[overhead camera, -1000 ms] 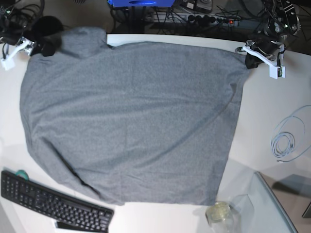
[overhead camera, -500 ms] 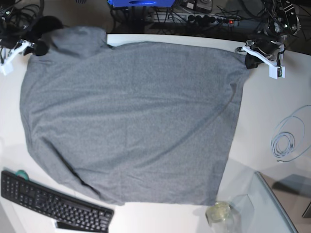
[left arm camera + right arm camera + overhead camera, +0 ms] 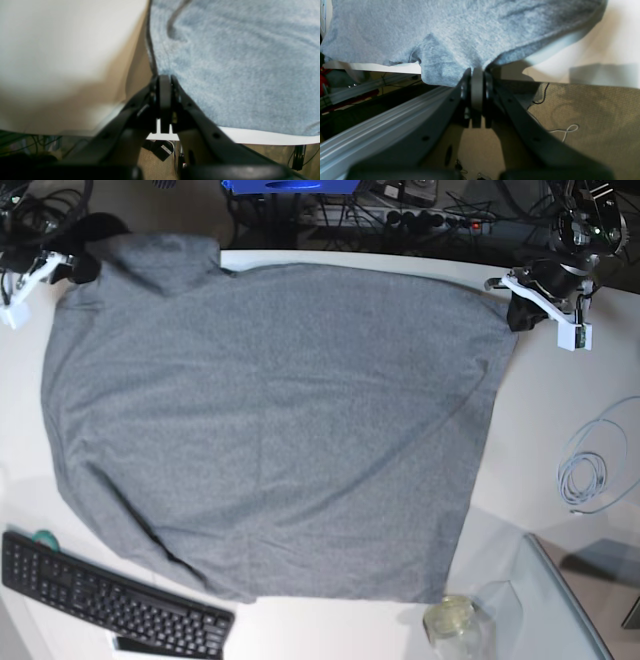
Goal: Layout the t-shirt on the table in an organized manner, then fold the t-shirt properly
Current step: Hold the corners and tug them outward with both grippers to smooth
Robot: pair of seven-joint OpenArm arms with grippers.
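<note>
The grey t-shirt [image 3: 270, 430] lies spread over the white table [image 3: 560, 400], with one sleeve bunched at the back left and a crease near its right side. My left gripper [image 3: 516, 313] sits at the shirt's back right corner. In the left wrist view this gripper [image 3: 165, 80] is shut on the fabric edge of the t-shirt [image 3: 237, 62]. My right gripper [image 3: 80, 270] is at the back left corner, near the table edge. In the right wrist view it [image 3: 477, 72] is shut on a pinch of the t-shirt [image 3: 470, 30], which pulls toward it.
A black keyboard [image 3: 110, 600] lies at the front left, touching the shirt's hem area. A coiled pale cable [image 3: 585, 480] rests on the right. A glass jar [image 3: 450, 620] and a clear glass panel [image 3: 570, 610] stand at the front right. Cables and a power strip run behind the table.
My right gripper has closed on the shirt's back left corner. The left gripper has barely shifted.
</note>
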